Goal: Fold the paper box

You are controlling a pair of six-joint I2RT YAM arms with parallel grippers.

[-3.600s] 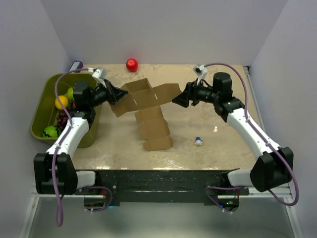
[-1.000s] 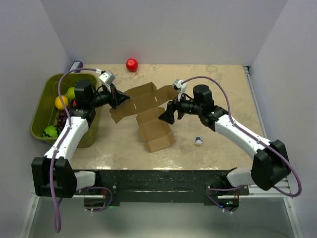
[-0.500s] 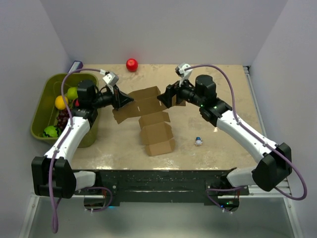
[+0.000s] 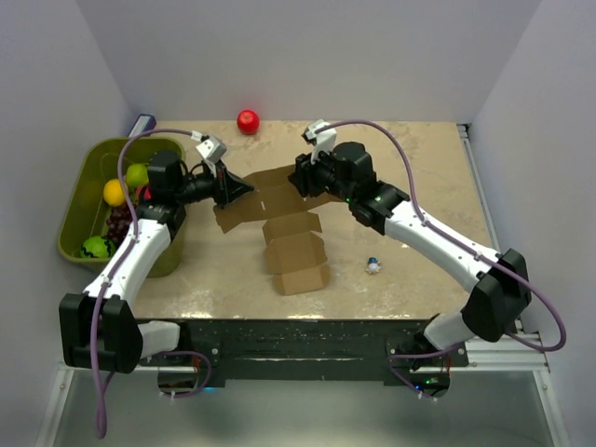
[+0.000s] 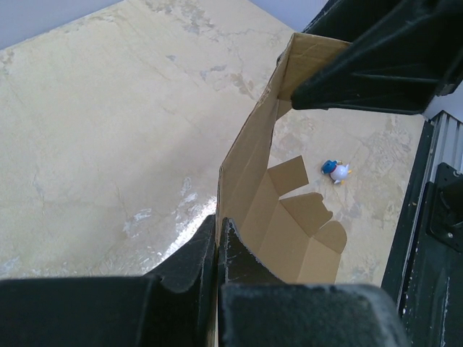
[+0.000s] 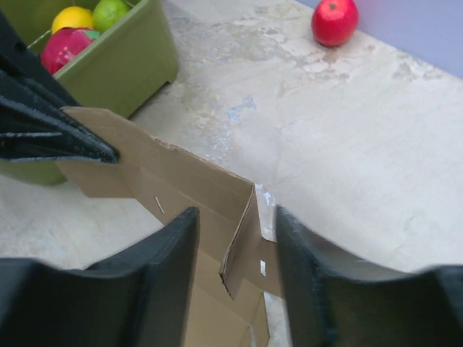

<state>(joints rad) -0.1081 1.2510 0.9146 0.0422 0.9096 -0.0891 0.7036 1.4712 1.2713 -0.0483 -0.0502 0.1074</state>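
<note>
Nearest the arm bases, on the beige marbled desk [image 4: 419, 154], lie the near panels of the plain brown cardboard paper box [image 4: 293, 250]. It is a creased, partly folded sheet whose strip of panels runs away from the bases near the desk's middle, the nearest flap resting flat. Just right of that strip, apart from it, sits a small blue-and-white toy figure [image 4: 372, 265]. Farther in, the sheet's cross arm rises off the desk between the two arms. The left tool [image 4: 240, 190] is clenched on the left edge of that raised cardboard, its black fingers [image 5: 197, 256] pressed together with the thin edge between them. The right tool [image 4: 303, 177] comes in from the opposite side, closing, its fingers [image 6: 170, 267] still partly apart and straddling an upright flap that stands in the gap; whether either finger touches the flap cannot be told. Left of the box, beside the left arm, stands an olive-green plastic bin [image 4: 74, 209] holding a yellow fruit [image 4: 115, 192], a green fruit [image 4: 137, 174] and dark grapes [image 4: 115, 223]. At the far edge of the desk, well apart from the box, lies a glossy red toy apple [image 4: 248, 121].
</note>
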